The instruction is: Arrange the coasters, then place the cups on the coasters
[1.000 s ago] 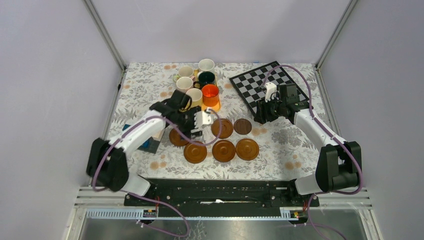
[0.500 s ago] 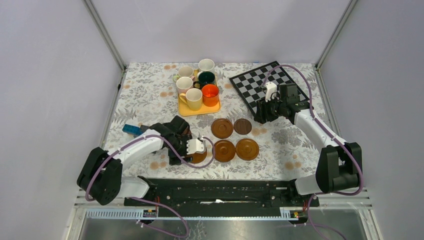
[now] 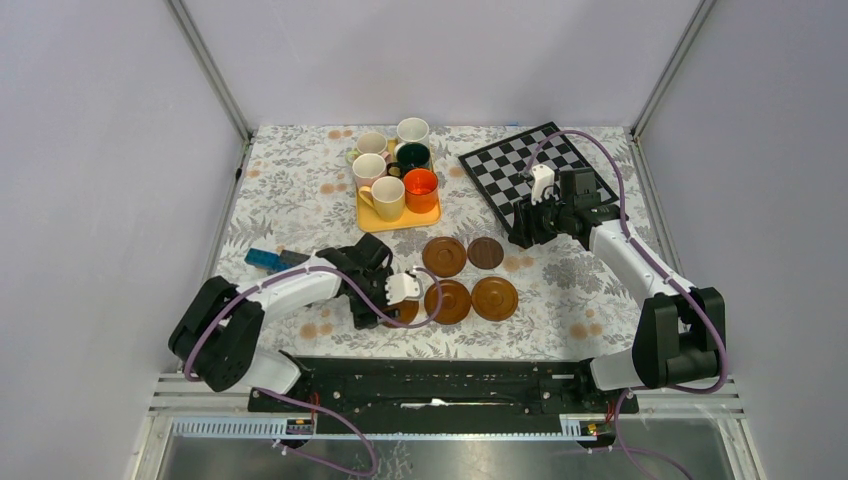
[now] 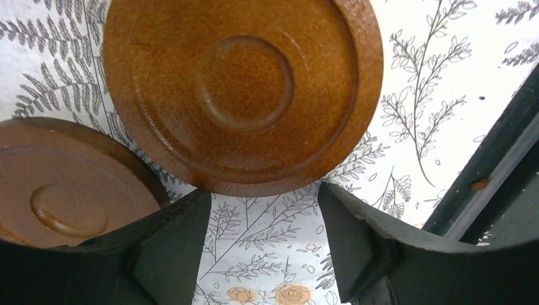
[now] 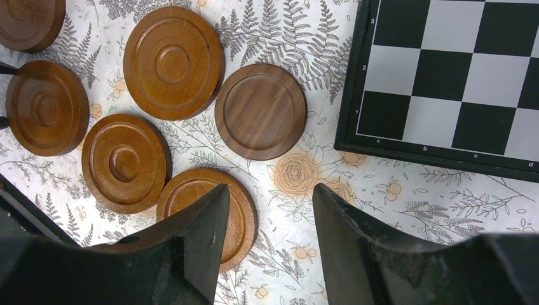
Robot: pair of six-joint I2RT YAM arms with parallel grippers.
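Note:
Several cups stand on a yellow tray (image 3: 398,219) at the back, among them the orange cup (image 3: 421,189), the yellow cup (image 3: 387,198) and the dark green cup (image 3: 412,157). Brown coasters lie in front of the tray: one (image 3: 444,256) beside the darker coaster (image 3: 486,252), and two more (image 3: 448,301) (image 3: 495,298) nearer. My left gripper (image 3: 388,305) (image 4: 260,248) is part open, low over the cloth, pushing a coaster (image 4: 245,95) with its fingertips, with another coaster (image 4: 63,184) at its left finger. My right gripper (image 3: 522,232) (image 5: 267,235) hangs open and empty above the cloth by the darker coaster (image 5: 260,111).
A chessboard (image 3: 525,170) (image 5: 457,82) lies at the back right, under the right arm. A blue object (image 3: 265,259) sits at the left near my left arm. The black base rail (image 4: 502,184) runs close to the left gripper.
My left arm has swung from beside the tray down to the near-left coasters, and its jaws have narrowed a little. The right arm has not moved.

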